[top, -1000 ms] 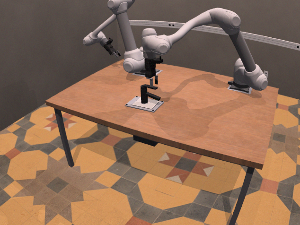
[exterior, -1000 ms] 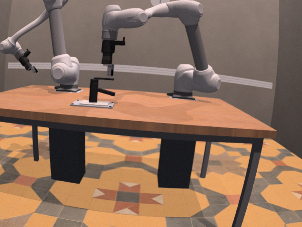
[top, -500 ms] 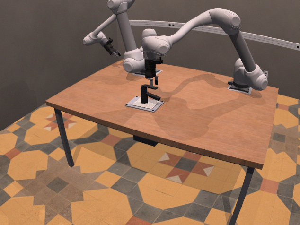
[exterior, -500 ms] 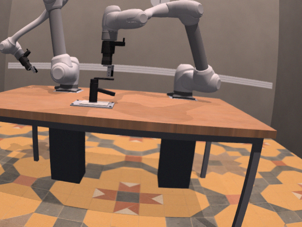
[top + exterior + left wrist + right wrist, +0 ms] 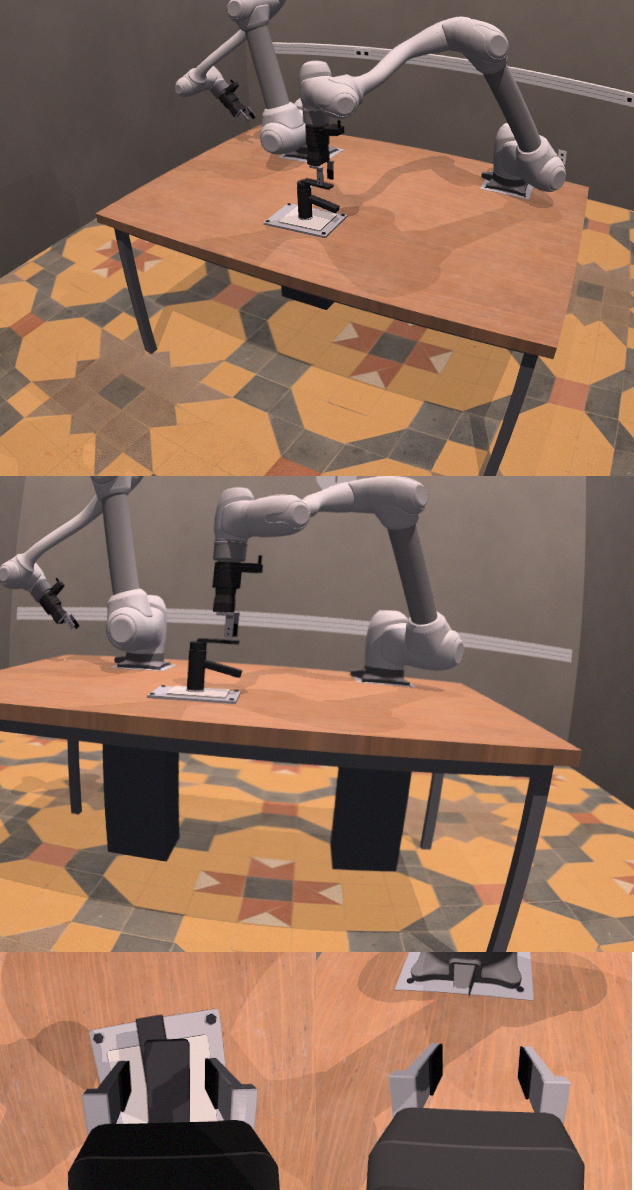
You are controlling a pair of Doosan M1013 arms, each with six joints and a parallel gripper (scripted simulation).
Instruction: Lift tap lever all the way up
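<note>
1. Top view: the tap (image 5: 304,204) (image 5: 195,668) (image 5: 151,1027) stands upright on a plate (image 5: 327,230) (image 5: 158,696) (image 5: 192,1022) on the desk (image 5: 204,204) (image 5: 307,696) (image 5: 280,1027) (image 5: 596,1052). The left fingers (image 5: 325,177) (image 5: 231,632) are spread at the lever (image 5: 327,185) (image 5: 220,640) (image 5: 168,1077); the right fingers (image 5: 247,113) (image 5: 71,623) are spread too, well apart from it.
2. Exterior view: the lever lies almost level, above the sloping spout (image 5: 323,203) (image 5: 223,669) (image 5: 151,1027). It looks thin but rigid, so little weight to carry; resistance should come from its pivot, perhaps stiff. Its free end gives the best leverage.
3. Left wrist view: the lever runs between the spread fingers, with a gap either side. Its smooth, flat faces could slip, so I would go slightly lower, squeeze its sides near the tip, and raise it in an arc around the pivot rather than straight up.
4. Right wrist view: nothing is between these spread fingers, and the tap is out of sight.
</note>
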